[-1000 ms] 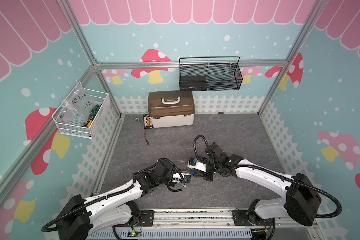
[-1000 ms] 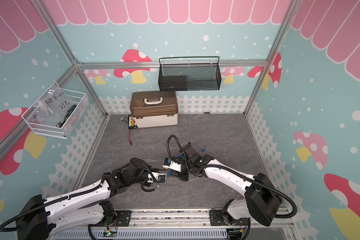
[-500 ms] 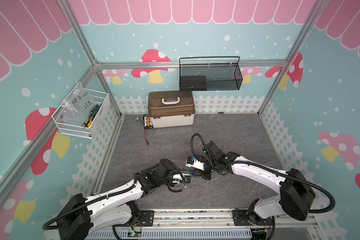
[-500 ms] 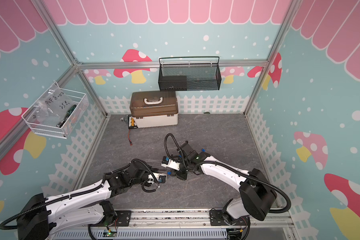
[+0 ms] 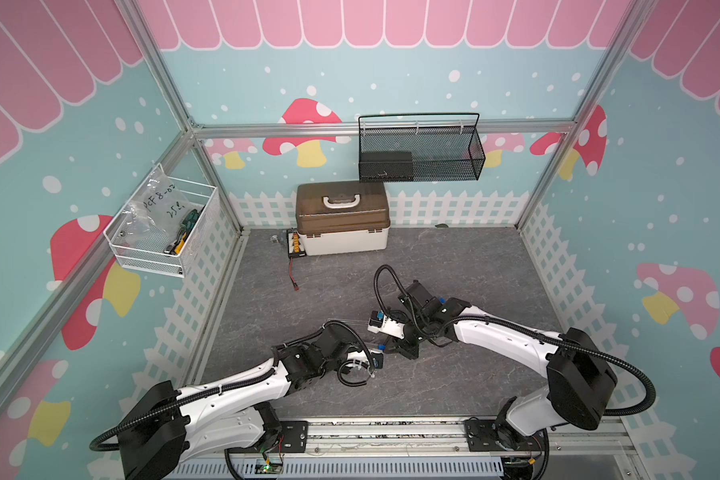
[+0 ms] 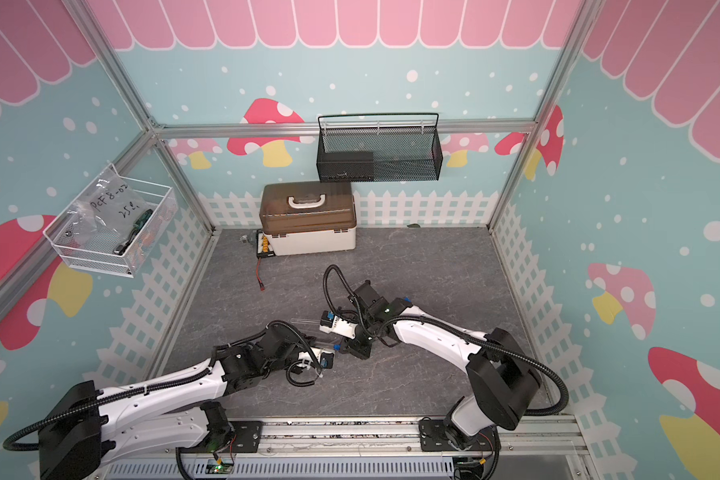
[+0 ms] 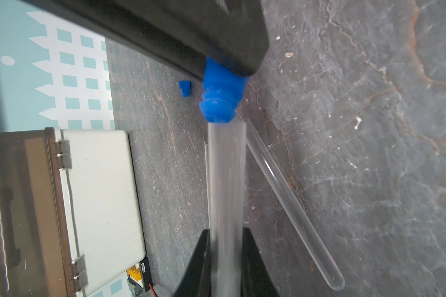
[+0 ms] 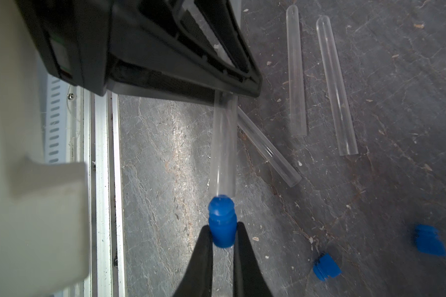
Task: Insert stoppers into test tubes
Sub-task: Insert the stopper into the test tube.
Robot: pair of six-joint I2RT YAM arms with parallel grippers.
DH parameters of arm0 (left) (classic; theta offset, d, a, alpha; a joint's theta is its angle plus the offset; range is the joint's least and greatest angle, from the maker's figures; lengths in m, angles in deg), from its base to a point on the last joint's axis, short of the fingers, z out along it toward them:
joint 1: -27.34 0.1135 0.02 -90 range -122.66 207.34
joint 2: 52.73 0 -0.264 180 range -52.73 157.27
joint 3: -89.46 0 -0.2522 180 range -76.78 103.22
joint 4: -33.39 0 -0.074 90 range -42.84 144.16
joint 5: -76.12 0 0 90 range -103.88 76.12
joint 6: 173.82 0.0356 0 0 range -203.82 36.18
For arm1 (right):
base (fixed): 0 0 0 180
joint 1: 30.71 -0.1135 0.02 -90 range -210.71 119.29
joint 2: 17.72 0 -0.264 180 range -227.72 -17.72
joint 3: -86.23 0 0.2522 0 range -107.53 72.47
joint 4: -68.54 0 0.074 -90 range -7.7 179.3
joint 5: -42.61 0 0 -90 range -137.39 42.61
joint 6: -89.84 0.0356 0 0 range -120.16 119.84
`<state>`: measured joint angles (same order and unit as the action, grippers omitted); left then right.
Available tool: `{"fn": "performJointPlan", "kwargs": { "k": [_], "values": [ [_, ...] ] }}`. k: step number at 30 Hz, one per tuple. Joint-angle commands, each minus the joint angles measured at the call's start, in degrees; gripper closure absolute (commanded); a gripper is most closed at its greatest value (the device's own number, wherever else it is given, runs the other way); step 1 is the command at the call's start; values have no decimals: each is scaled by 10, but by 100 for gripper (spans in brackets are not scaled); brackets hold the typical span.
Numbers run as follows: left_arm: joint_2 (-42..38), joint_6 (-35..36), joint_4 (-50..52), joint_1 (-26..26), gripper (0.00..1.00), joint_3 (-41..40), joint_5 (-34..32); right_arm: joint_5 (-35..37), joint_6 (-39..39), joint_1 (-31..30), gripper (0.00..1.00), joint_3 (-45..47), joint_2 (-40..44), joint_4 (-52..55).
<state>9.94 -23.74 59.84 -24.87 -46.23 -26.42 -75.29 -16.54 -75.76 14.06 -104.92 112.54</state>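
The right gripper (image 8: 223,232) has closed in, bringing its stopper (image 8: 222,221) to the mouth of the test tube (image 7: 225,180), which the left gripper (image 7: 225,237) pinches along its shaft above the table (image 7: 358,128). Both jaws are narrow, each gripping its piece. The tube looks light, stiff, slick and brittle, so hold it by the shaft. The ribbed plug probably gives. There are four tubes: one held and three lying tubes (image 8: 296,72). Three stoppers are countable: one held and two loose stoppers (image 8: 326,267).

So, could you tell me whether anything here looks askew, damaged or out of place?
Only slightly: the stopper in the right gripper meets the mouth of the held tube at a tilt, not in line with it. Nothing looks spilled or broken.
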Motion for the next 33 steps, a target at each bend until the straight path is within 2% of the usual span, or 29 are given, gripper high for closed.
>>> {"fn": "performJointPlan", "kwargs": {
  "k": [1,33],
  "values": [
    [0,28,-24,-11,100,16,9,-12,8,-6,89,-26,-14,0],
    [-3,-44,-20,-11,100,19,0,-27,32,-6,90,-52,-27,48]
  ]
}}
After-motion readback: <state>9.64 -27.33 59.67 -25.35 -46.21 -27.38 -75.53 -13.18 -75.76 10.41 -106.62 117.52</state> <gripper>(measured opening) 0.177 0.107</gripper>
